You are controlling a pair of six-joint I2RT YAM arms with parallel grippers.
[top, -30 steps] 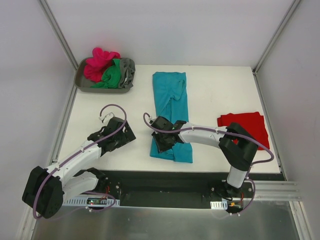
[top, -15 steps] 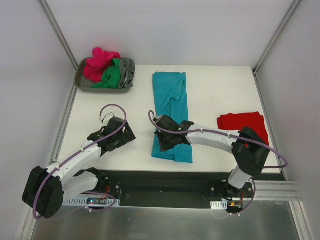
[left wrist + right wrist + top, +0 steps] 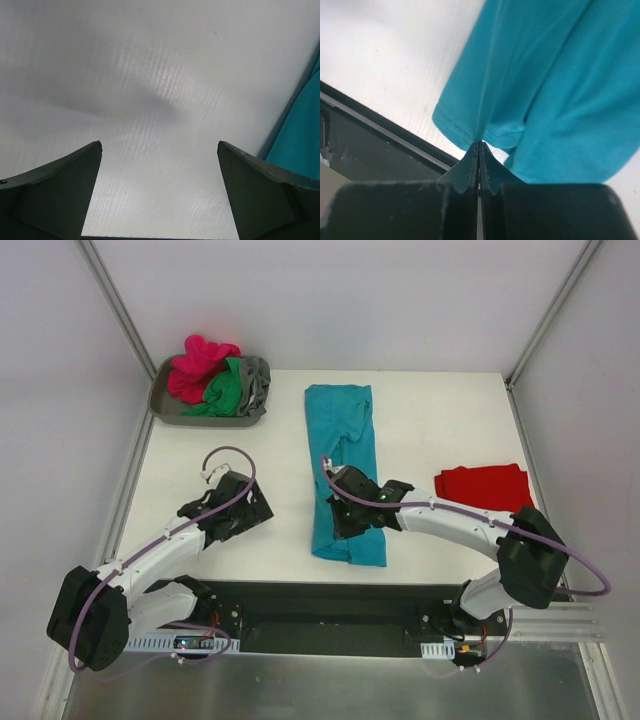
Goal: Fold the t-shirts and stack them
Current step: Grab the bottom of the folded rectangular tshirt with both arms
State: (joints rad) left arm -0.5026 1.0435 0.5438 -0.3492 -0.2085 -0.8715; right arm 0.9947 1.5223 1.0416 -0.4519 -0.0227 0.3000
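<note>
Two pincers: right pincer (image 3: 479, 145) clamped tight on teal t-shirt (image 3: 560, 75) hem, tips hidden from overhead; left pincer (image 3: 159, 145) wide, empty.

Five t-shirts are in sight: one teal t-shirt (image 3: 345, 430) at mid-table, one red t-shirt (image 3: 485, 488) on the right, and three bunched at the far left, namely one magenta t-shirt (image 3: 195, 365), one green t-shirt (image 3: 228, 392) and one grey t-shirt (image 3: 258, 380). There is one grey tray (image 3: 165, 410) and one white table (image 3: 440, 420). Two arms stand at the near edge, the left arm (image 3: 150, 558) and the right arm (image 3: 450, 520), each with one two-fingered gripper: the left gripper (image 3: 159, 145) and the right gripper (image 3: 479, 145)
</note>
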